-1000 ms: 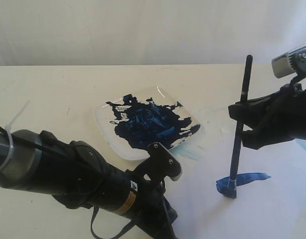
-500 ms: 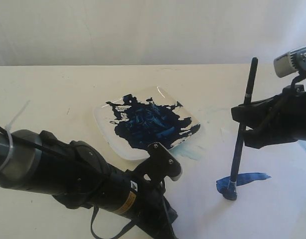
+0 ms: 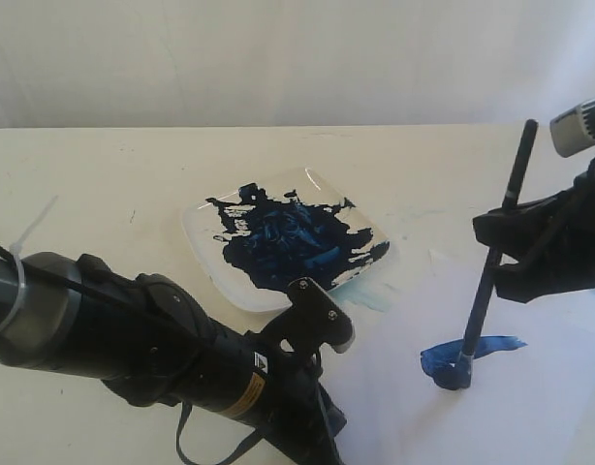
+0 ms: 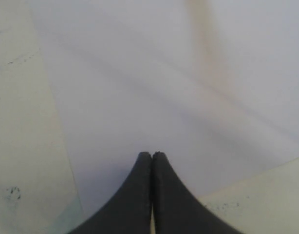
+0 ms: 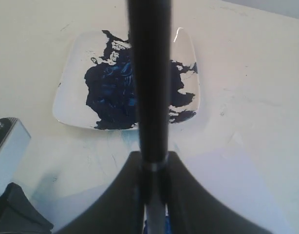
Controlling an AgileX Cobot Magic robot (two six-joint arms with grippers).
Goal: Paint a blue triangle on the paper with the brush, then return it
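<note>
Right hand (image 3: 496,247) is gripping the long thin black paintbrush (image 3: 484,295) near-upright, bristles touching the pale white paper sheet (image 3: 394,407) on the bench (image 3: 104,194) at near right, with only one short blue stroke (image 3: 489,345) down, so most of the triangle and the return are still pending; left hand (image 4: 152,161) is sitting closed and empty over the paper.

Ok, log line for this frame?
right gripper: shut on brush, tip on paper | left gripper: shut, over paper | blue stroke: one short mark
</note>
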